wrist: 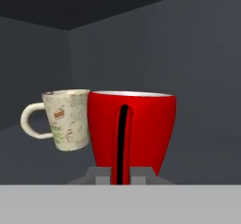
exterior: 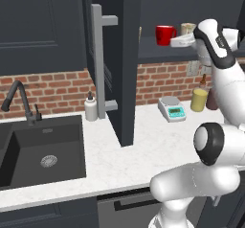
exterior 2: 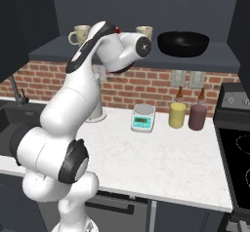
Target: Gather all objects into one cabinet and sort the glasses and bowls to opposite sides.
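jaws clamped on the red mug's handle inside the cabinet

jaws point(wrist: 120, 175) are sitting closed on the handle of the red mug point(wrist: 136, 124), which is standing upright directly ahead of them on the shelf point(exterior: 158, 53) of the wide dark cabinet point(exterior 2: 146, 2). in the hand view the handle is running as a narrow vertical loop straight up from between the two finger tips, with the mug's body rising just beyond it.

just to the left of the jaws in that view, the cream floral mug point(wrist: 66, 119) is standing upright, its side meeting the red mug's edge as seen from here, though i cannot tell whether they are truly touching; its handle is pointing away from the jaws, to the left. from the right base view the cream tumbler point(exterior 2: 144, 31) is showing just past the arm's wrist, and the black bowl point(exterior 2: 183, 43) is resting on the same shelf well off to the far side of the jaws from the floral mug.

the cabinet door point(exterior: 122, 64) with its long grey bar handle point(exterior: 99, 62) is standing open, off to the side of the jaws in the left base view. well below the jaws, the counter point(exterior 2: 161, 163) is carrying a kitchen scale point(exterior 2: 143, 118), a yellow bottle point(exterior 2: 177, 113) and a maroon bottle point(exterior 2: 197, 115), with a white soap bottle point(exterior: 91, 108) beside the sink point(exterior: 43, 150).
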Controlling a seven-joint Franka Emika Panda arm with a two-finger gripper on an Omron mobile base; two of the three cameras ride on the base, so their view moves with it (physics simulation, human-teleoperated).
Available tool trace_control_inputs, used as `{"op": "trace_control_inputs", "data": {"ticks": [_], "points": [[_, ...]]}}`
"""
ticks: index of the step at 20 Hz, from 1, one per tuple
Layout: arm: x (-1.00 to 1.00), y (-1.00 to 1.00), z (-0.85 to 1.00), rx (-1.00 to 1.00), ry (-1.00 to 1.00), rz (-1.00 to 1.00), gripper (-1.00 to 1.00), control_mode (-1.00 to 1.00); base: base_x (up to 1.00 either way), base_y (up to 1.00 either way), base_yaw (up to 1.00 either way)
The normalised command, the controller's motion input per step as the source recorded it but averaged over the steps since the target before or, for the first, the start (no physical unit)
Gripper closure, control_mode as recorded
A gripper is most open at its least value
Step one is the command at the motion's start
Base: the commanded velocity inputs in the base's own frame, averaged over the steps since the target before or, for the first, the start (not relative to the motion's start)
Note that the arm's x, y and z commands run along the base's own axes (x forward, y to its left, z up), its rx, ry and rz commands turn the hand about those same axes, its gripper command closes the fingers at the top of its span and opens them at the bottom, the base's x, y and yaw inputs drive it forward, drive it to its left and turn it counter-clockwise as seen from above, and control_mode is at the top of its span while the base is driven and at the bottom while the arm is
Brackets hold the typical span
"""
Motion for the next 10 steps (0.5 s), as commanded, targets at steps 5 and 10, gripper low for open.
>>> {"op": "trace_control_inputs", "data": {"ticks": [5, 10], "points": [[0.43, -0.13, -0.18, 0.00, 0.00, 0.00, 1.00, -1.00, 0.00, 0.00, 0.00], [0.24, -0.15, -0.11, 0.00, 0.00, 0.00, 1.00, -1.00, 0.00, 0.00, 0.00]]}}
